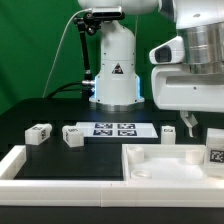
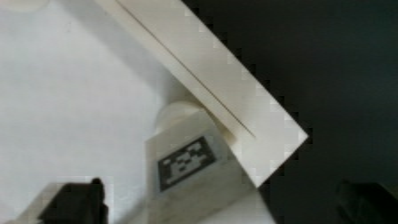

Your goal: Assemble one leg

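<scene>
Several small white tagged legs show in the exterior view: one (image 1: 40,132) and another (image 1: 72,135) on the black table at the left, one (image 1: 168,133) behind the panel, and one (image 1: 214,151) at the right end of the large white recessed panel (image 1: 150,165). My gripper (image 1: 189,124) hangs above the panel's right part, close to that right-hand leg. In the wrist view the leg (image 2: 183,160) stands upright by the panel's raised rim (image 2: 222,85), with its tag on a side face. My gripper (image 2: 217,208) is open and empty, and its dark fingers (image 2: 71,205) stand on either side beyond the leg.
The marker board (image 1: 115,129) lies flat in the middle of the table before the robot base (image 1: 113,75). A white L-shaped rail (image 1: 20,165) runs along the front left. A green wall stands behind.
</scene>
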Available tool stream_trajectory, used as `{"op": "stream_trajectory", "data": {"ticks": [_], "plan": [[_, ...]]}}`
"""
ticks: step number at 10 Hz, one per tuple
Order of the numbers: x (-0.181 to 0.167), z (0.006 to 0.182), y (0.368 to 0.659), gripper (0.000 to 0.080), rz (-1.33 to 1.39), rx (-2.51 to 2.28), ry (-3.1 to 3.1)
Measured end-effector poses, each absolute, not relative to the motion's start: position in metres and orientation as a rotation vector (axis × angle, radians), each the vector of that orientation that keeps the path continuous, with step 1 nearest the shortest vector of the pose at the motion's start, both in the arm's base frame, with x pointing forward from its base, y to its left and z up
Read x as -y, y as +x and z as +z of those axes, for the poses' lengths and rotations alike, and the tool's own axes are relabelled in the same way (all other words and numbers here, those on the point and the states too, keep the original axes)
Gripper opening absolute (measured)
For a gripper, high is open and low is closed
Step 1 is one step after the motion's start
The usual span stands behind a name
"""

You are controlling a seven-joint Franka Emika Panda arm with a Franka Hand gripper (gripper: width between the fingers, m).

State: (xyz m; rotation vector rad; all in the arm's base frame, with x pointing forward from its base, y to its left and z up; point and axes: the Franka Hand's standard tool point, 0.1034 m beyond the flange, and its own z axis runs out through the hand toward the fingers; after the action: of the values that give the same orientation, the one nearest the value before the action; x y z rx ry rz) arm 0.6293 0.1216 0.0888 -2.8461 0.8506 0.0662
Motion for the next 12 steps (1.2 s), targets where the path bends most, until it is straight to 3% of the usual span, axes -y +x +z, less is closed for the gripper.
{"op": "stream_trajectory", "data": {"ticks": [4,5,6,7,8,9,12], "plan": [[-0.1197,0.0893,0.6328,0.0648,0.025,-0.087,-2.987],[-0.1204,0.0892,0.6327,0.0648,0.028,-0.118,-2.983],[-0.1202,0.0891,0.6327,0.0516,0.028,-0.117,-2.983],[-0.1202,0.0891,0.6327,0.0516,0.028,-0.117,-2.983],[-0.1201,0.0891,0.6327,0.0377,0.028,-0.117,-2.984],[-0.1186,0.0891,0.6330,0.0298,0.028,-0.119,-2.985],[-0.1167,0.0891,0.6342,0.0298,0.018,-0.199,-2.980]]}}
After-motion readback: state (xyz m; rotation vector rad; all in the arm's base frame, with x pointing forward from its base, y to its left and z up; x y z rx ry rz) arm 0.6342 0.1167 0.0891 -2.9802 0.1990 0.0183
